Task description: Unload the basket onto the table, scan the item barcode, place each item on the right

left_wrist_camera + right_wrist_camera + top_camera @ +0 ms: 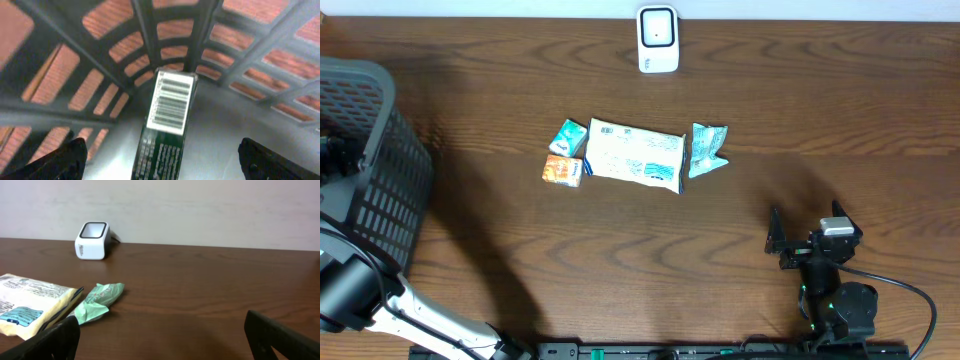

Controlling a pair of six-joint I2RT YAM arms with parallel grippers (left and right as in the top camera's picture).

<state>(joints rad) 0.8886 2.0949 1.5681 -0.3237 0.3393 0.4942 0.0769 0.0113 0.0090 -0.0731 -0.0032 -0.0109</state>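
step: the dark box (167,120) lies on the basket floor with its barcode label (172,100) facing up and nothing gripping it, so i'd judge this one is done with and put away, with the goods on the table not yet scanned
next move: i reckon the left arm must lift straight up out of the basket, then one arm picks a fresh item, finds its barcode and turns it to the scanner window
table (820,100): dark wood, everything sits on it
basket (380,180): grey mesh at the left edge; the left arm reaches down inside it, and its walls hem the arm in on all sides
big packet (635,155): pale yellow and white, flat in the middle of the table
scanner (658,40): small white unit at the far edge, well apart from the goods, bare wood between
green packet (705,150): crumpled, just beside the big packet's right end
teal box (568,137): against the big packet's left end
orange box (562,171): right below the teal one, also by the big packet; this crowding may make a clean grab awkward
left claw (162,145): released, fingers spread wide either side of the dark box, not touching it
right claw (161,317): released and empty, raised over the table's near right side, facing the goods and scanner
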